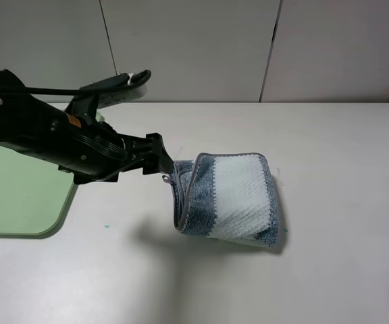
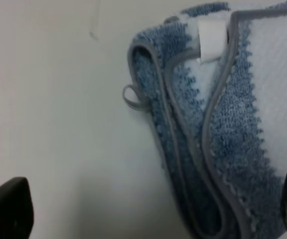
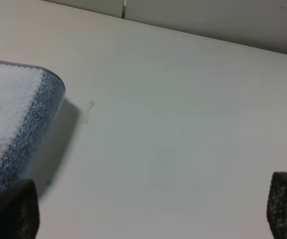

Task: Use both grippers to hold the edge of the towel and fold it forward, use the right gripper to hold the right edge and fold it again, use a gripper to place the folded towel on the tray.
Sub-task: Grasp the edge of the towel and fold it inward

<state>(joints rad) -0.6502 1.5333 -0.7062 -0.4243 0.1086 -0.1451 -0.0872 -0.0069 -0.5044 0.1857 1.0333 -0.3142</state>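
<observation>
The left gripper point(image 1: 162, 162) is by the far-left corner of the folded towel point(image 1: 238, 196). From above, its dark tip seems to meet the cloth; it is not pinching the hem, but whether it is touching it or still above it I cannot tell. In its wrist view the two dark fingertips point(image 2: 6, 209) stand far apart at the frame's corners, and the towel's layered grey hem point(image 2: 208, 149) lies between them, so the jaws look spread. A small grey loop point(image 2: 133, 99) pokes out of the folds, beside a white tag point(image 2: 211, 40).

The right gripper point(image 3: 148, 211) shows only as two dark fingertips point(image 3: 11, 211), widely parted over bare table point(image 3: 183, 124), with one corner of the towel nearby (its arm does not appear from above at all).

One towel, folded, rests mid-table. One pale green tray point(image 1: 19, 196), cut off at the left edge and partly hidden under the left arm, lies well apart from it.
</observation>
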